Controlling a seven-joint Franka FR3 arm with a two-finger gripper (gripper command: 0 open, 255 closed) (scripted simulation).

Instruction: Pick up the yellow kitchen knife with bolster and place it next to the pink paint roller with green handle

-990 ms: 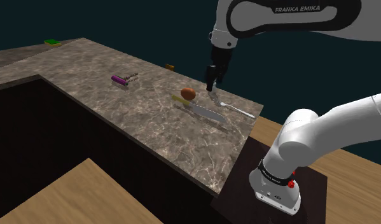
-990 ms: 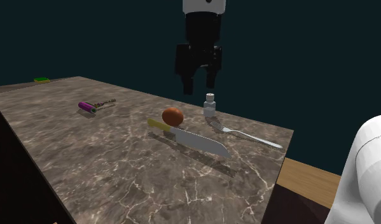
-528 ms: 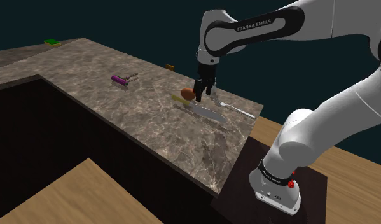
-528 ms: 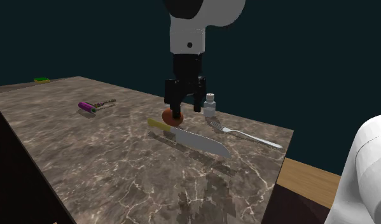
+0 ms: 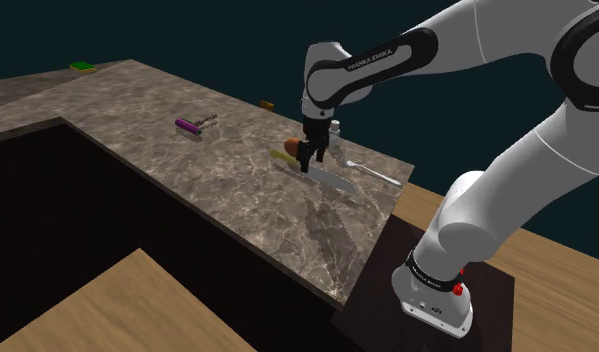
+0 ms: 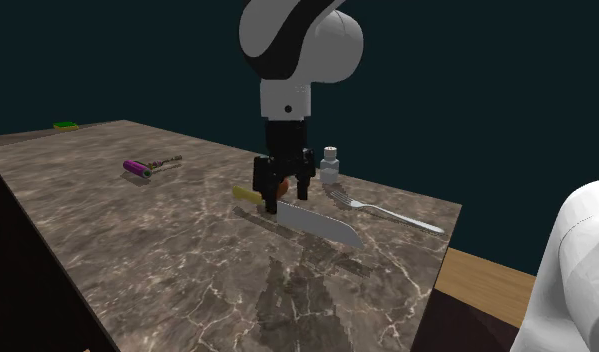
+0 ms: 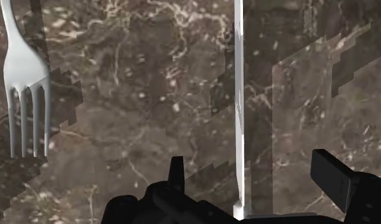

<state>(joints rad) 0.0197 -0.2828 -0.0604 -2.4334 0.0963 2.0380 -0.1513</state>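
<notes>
The knife stands on its edge on the marble counter (image 5: pixel 227 190), its yellow handle (image 6: pixel 245 193) pointing to the second exterior view's left and its grey blade (image 6: pixel 322 225) (image 5: pixel 332 180) to the right. My black gripper (image 6: pixel 288 201) (image 5: pixel 309 163) is open and low over the knife where handle meets blade. In the wrist view the knife (image 7: pixel 238 95) shows as a thin pale strip between the two spread fingers (image 7: pixel 332 178), which do not touch it. The pink paint roller (image 5: pixel 190 125) (image 6: pixel 139 168) lies well away, toward the shoulder view's left.
An orange ball (image 6: pixel 281 186) sits just behind the gripper, partly hidden by it. A small white bottle (image 6: pixel 330 163) and a fork (image 6: pixel 387 212) (image 7: pixel 27 83) lie nearby. A green block (image 5: pixel 82 66) and a small orange object (image 5: pixel 267 104) rest farther back.
The arm has come down from high above the bottle, moving toward the shoulder view's left, until the open fingers straddle the knife. Nothing on the counter has moved.
</notes>
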